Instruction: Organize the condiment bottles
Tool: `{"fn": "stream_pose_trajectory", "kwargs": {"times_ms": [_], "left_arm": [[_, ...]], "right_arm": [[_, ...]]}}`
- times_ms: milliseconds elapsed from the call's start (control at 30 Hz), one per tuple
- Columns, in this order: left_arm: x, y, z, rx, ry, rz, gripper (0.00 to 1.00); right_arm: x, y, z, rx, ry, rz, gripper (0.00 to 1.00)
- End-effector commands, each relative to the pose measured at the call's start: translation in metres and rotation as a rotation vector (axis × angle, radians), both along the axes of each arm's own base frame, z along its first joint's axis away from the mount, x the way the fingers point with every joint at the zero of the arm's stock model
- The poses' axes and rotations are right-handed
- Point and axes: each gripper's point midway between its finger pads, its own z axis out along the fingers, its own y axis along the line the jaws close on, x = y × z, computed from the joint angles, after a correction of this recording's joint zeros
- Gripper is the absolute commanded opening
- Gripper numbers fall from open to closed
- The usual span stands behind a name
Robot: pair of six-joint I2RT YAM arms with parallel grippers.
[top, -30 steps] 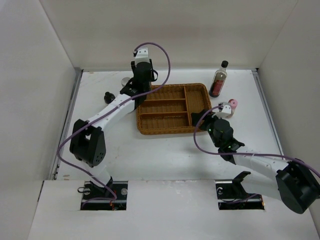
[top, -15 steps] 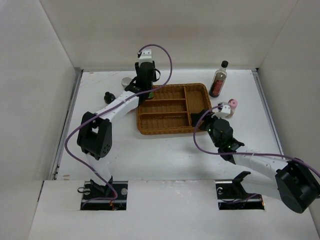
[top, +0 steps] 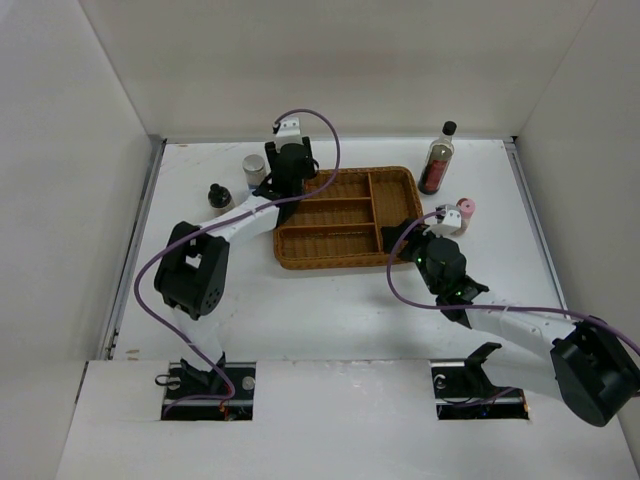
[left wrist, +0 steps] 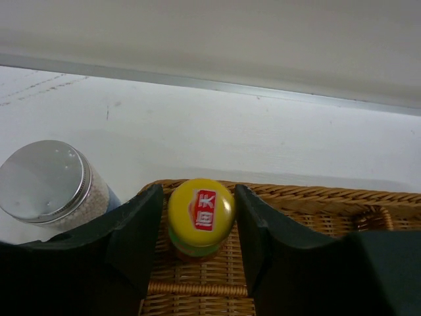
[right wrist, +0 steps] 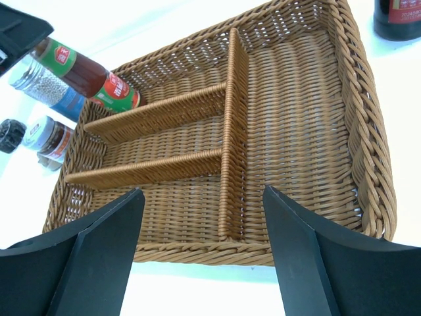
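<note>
**Inspector:** Step in hand, as I judge it, is setting the yellow-capped bottle (left wrist: 200, 212) into the wicker tray (top: 340, 265). The left gripper (left wrist: 199, 194) has its fingers opening and just clear of the bottle's sides, one on each flank, just under the cap. The bottle stands over the far long slot, at its left end, close inside the far rim.

**Supervisor:** Seated or hanging?

**Inspector:** Seated, as I judge it. The cap hides the base from the wrist view, but the fingers have let go of the bottle, so it should be resting on the weave.

**Supervisor:** The other arm?

**Inspector:** The right gripper (right wrist: 202, 194) is spread wide and holds nothing. It hovers over the tray's near edge.

**Supervisor:** What is outstanding?

**Inspector:** Four items on the table, outside the tray. The silver-lidded jar (left wrist: 43, 178) is just beside the left finger, and the black-capped tan jar (top: 215, 193) is near it. The tall dark bottle (top: 437, 160) and the pink-capped bottle (top: 465, 208) are off the tray's right end.

**Supervisor:** What does the next move call for?

**Inspector:** Part the jaws only slightly more, since the silver-lidded jar crowds the left finger. Rise straight up clear of the cap, so the bottle is not tipped against the rim.
</note>
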Motion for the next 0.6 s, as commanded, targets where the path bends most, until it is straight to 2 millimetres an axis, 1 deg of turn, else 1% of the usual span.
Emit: {"fn": "stream_pose_trajectory", "kwargs": {"times_ms": [0, 67, 133, 200, 233, 333, 367, 433, 500, 567], "left_arm": [[-0.004, 0.002, 0.038, -0.066, -0.113, 0.022, 0.53], [-0.009, 0.002, 0.047, -0.072, -0.129, 0.018, 0.66], [-0.014, 0.003, 0.056, -0.080, -0.146, 0.015, 0.74], [-0.018, 0.004, 0.066, -0.085, -0.157, 0.011, 0.78], [-0.020, 0.005, 0.071, -0.087, -0.164, 0.010, 0.79], [-0.031, 0.012, 0.085, -0.102, -0.188, 0.013, 0.81], [-0.035, 0.016, 0.089, -0.107, -0.195, 0.021, 0.82], [-0.044, 0.027, 0.096, -0.113, -0.204, 0.041, 0.82], [-0.053, 0.040, 0.097, -0.123, -0.202, 0.063, 0.81], [-0.057, 0.053, 0.090, -0.153, -0.180, 0.084, 0.79]], "right_arm": [[0.007, 0.002, 0.029, 0.058, -0.066, -0.006, 0.80], [0.008, 0.004, 0.028, 0.053, -0.060, -0.002, 0.79], [0.008, 0.003, 0.031, 0.049, -0.068, -0.005, 0.80], [0.007, 0.003, 0.030, 0.054, -0.068, -0.004, 0.80], [0.008, 0.003, 0.027, 0.054, -0.059, -0.003, 0.80], [0.008, 0.005, 0.027, 0.044, -0.057, 0.001, 0.80], [0.009, 0.003, 0.029, 0.046, -0.066, -0.005, 0.81], [0.008, 0.003, 0.027, 0.053, -0.060, -0.003, 0.81], [0.008, 0.004, 0.027, 0.051, -0.054, 0.000, 0.80], [0.008, 0.003, 0.031, 0.049, -0.068, -0.005, 0.81]]}}
